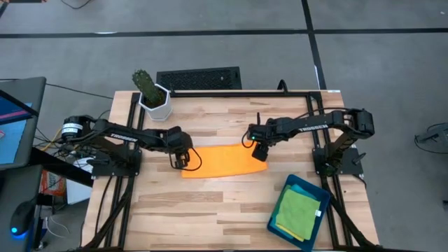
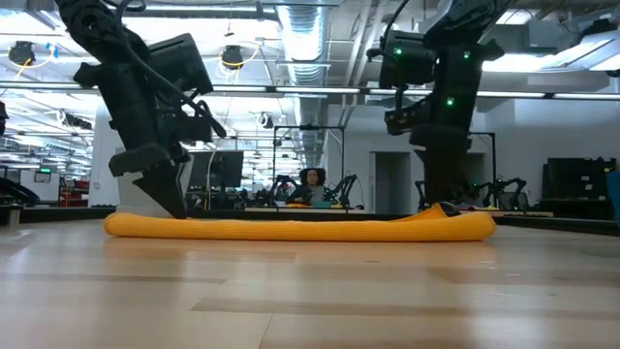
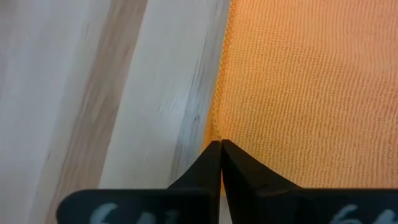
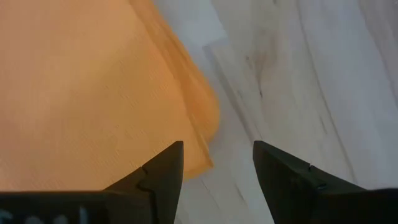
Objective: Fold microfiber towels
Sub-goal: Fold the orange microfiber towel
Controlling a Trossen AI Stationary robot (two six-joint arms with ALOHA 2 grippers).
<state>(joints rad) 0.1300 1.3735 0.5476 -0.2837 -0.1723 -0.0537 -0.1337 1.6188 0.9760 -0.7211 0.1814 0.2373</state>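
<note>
Near edge of table (image 1: 210, 217): teal tray (image 1: 276, 222) at the right-front corner, a green towel (image 1: 297, 213) lying folded in it. Not in play now.

Mid-table: orange towel (image 1: 224, 162) lies flat between the two arms, already doubled over by the look of the layered edge in the right wrist view. Left gripper (image 1: 180, 160) is down at its left edge, fingers together and pinched right on the hem; the left wrist view shows the tips meeting at the cloth border. Looks like a grip on the edge, though how much fabric is caught I can't tell. Right gripper (image 1: 260, 150) hovers over the right end, fingers apart, holding nothing, corner of the cloth just under them.

Handling: light, limp, plush pile. It'll drape and sag, not hold shape. Grabby on wood rather than slippery, so dragging will bunch it. Take corners or hem and catch all layers, else they peel apart when lifted.

Far side: potted cactus (image 1: 150, 91), well clear.
</note>
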